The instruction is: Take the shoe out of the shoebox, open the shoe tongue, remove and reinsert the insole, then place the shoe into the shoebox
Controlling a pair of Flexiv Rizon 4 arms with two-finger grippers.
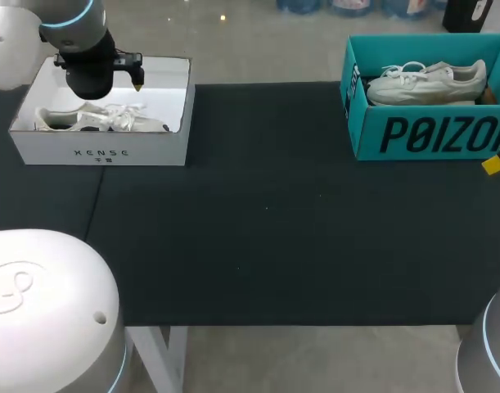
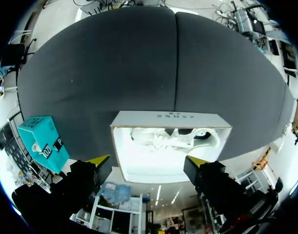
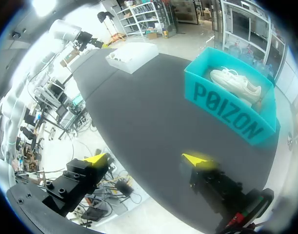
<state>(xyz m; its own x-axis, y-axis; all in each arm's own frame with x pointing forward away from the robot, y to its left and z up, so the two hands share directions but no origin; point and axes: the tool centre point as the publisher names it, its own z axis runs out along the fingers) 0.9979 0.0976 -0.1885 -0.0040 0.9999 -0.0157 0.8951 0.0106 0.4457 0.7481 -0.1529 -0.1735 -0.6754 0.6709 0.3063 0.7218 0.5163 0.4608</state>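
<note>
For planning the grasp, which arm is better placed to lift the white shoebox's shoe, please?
Left: the left gripper, open, hovers over the white shoebox and shoe; the right gripper sits far off.

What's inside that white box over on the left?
One white lace-up shoe lies along the white box's printed front wall; the rest of its floor looks bare. What is under the shoe, or within it, is hidden.

A wide table (image 1: pixel 266 246) topped in black.

Head view overlooks the desk (image 1: pixel 266 246) from behind, left wrist hangs above the white shoebox (image 2: pixel 170 117), right wrist slants across from afar — all show it.
</note>
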